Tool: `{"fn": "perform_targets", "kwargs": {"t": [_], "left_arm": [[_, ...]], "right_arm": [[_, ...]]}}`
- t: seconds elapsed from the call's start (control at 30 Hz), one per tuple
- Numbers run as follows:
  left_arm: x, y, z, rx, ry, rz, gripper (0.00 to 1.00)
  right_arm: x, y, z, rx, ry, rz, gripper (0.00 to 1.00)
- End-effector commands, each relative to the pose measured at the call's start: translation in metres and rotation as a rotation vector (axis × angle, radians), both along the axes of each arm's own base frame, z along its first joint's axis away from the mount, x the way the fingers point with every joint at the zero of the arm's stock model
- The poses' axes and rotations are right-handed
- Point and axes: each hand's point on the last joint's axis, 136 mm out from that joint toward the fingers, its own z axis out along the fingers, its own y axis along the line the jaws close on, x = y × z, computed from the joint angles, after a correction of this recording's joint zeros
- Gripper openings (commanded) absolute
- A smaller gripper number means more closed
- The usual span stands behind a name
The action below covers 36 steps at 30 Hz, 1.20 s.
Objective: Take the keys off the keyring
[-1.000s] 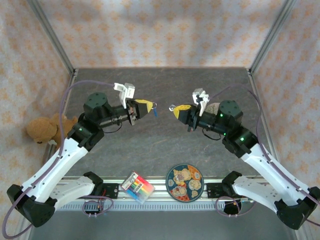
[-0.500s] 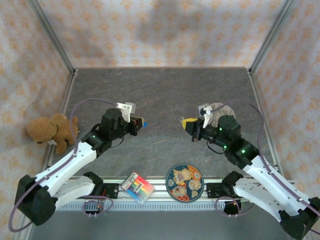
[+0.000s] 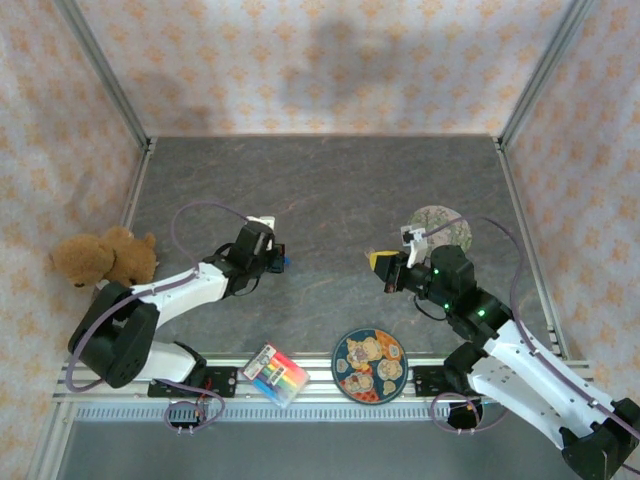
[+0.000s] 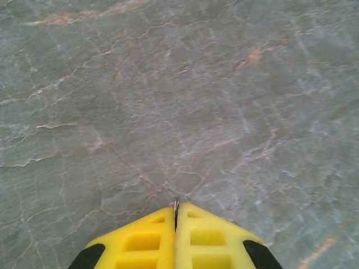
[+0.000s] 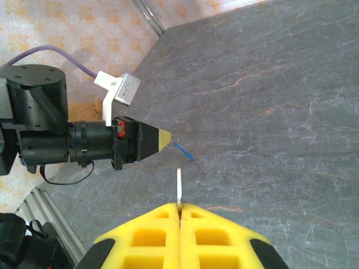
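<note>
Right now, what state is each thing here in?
Left end effector, shut on the keyring.
Right end effector, shut on the key.
Keyring, pinched, no key on it.
Key, pinched, free of the keyring.

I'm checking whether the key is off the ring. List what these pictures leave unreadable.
- Left wrist view: a metal sliver pokes from the shut left fingers; the rest is hidden between them.
- Right wrist view: the key stands from the shut right fingers; its gripped end is hidden.
- Right wrist view: the blue tag is a thin line; any ring on it is too small.
</note>
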Motion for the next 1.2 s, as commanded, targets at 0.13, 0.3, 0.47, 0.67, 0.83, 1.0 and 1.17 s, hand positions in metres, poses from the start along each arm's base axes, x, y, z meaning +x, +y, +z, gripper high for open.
{"fn": "perform_targets", "kwargs": {"t": [0.13, 0.3, 0.47, 0.67, 0.83, 1.0, 1.17], "left_arm": [[0.013, 0.013, 0.028, 0.070, -0.071, 0.068, 0.33], [0.001, 0.006, 0.064, -0.007, -0.108, 0.016, 0.45], [-0.022, 0.002, 0.101, -0.119, -0.159, -0.030, 0.49], [-0.051, -0.001, 0.135, -0.251, -0.196, -0.066, 0.52], [-0.065, 0.000, 0.148, -0.294, -0.220, -0.077, 0.54], [-0.070, 0.000, 0.149, -0.335, -0.232, -0.073, 0.56], [-0.072, -0.001, 0.150, -0.342, -0.233, -0.079, 0.59]], "right_arm": [[0.016, -0.009, 0.002, -0.030, -0.013, -0.088, 0.00], [0.047, -0.003, -0.011, -0.113, 0.072, -0.105, 0.00], [0.089, 0.000, -0.038, -0.157, 0.140, -0.175, 0.00], [0.133, 0.007, -0.093, -0.158, 0.281, -0.225, 0.00], [0.155, 0.019, -0.130, -0.141, 0.362, -0.247, 0.00], [0.170, 0.014, -0.154, -0.157, 0.393, -0.302, 0.00], [0.175, 0.010, -0.174, -0.170, 0.433, -0.327, 0.01]]}}
